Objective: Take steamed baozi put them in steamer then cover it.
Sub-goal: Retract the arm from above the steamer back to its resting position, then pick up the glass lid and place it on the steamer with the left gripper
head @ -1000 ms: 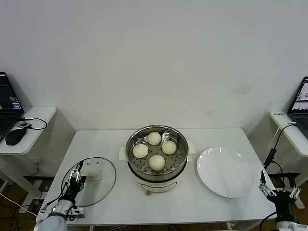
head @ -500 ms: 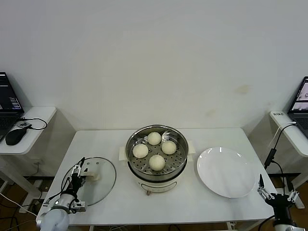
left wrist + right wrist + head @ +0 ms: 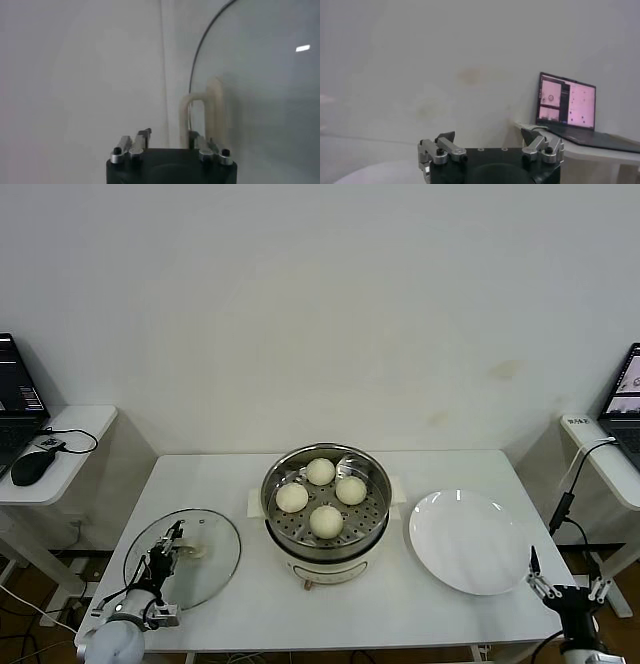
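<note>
Several cream-white baozi (image 3: 326,521) lie on the perforated tray inside the steel steamer (image 3: 268,506) at the table's middle. The glass cover (image 3: 208,572) lies flat on the table to the steamer's left. My left gripper (image 3: 168,547) is down at its cream bar handle (image 3: 192,552). In the left wrist view the left gripper (image 3: 169,136) has its jaws drawn partway in astride the near end of the handle (image 3: 186,115), which sits against one finger with a gap to the other. My right gripper (image 3: 563,589) hangs open and empty off the table's front right corner.
An empty white plate (image 3: 468,541) lies right of the steamer. Small side tables flank the work table: one on the left with a laptop and mouse (image 3: 30,468), one on the right with a laptop (image 3: 567,106) and cables.
My left gripper has settled lower onto the cover's handle and its jaws have narrowed. The cover has shifted slightly left. The right gripper has drifted a little left and down.
</note>
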Controlling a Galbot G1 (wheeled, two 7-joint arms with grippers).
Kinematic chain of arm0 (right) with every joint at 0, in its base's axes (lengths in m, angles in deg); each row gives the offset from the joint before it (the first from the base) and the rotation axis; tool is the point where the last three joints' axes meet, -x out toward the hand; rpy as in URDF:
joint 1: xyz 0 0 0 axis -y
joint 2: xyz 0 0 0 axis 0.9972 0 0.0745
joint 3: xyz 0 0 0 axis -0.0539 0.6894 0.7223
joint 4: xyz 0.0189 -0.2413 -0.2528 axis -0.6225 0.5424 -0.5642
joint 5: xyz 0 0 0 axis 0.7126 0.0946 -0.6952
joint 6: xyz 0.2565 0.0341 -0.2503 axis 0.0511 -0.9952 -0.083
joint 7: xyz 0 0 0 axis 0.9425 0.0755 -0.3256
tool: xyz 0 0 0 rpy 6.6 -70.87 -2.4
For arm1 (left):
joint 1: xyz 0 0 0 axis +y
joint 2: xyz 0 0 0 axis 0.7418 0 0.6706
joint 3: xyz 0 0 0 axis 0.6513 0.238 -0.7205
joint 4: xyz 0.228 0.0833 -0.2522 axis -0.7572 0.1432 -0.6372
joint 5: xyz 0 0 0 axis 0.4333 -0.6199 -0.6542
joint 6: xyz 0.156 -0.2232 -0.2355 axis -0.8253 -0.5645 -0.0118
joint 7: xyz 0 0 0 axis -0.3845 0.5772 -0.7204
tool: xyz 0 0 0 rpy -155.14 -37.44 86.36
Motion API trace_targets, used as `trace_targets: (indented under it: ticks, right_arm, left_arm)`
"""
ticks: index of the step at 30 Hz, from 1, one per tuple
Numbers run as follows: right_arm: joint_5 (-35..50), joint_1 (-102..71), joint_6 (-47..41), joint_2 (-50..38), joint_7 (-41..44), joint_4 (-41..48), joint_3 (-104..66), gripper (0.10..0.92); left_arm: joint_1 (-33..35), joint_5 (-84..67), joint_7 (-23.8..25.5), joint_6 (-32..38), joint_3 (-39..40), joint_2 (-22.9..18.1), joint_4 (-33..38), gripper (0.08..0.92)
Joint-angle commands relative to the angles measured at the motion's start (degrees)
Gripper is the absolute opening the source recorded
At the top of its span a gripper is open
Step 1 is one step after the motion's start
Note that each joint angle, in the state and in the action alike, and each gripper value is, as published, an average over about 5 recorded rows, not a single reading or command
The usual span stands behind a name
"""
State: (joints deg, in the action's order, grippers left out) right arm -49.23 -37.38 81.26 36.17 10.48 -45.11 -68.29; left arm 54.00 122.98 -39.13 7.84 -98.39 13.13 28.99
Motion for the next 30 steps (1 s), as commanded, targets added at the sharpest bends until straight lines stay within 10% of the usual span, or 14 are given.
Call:
trace_targets:
  ticks: [1, 8, 30]
  right_arm:
    - [-1.7, 0.0, 1.8, -0.1, 0.2, 0.4, 0.6, 0.823]
    - [-2.9, -0.1, 2.7, 0.1, 0.3, -0.1, 2.2, 0.823]
    - [-11.1, -0.4, 5.1, 3.2, -1.0, 0.2, 7.7, 0.823]
  left_arm:
    - [2.3, -1.4, 0.5, -0.3, -1.1, 0.1, 5.5, 0.315]
    - [6.4, -2.1, 2.8, -2.0, -3.7, 1.2, 15.6, 0.147]
    - [2.8, -20.4, 16.9, -22.5, -1.6, 13.2, 39.1, 0.141]
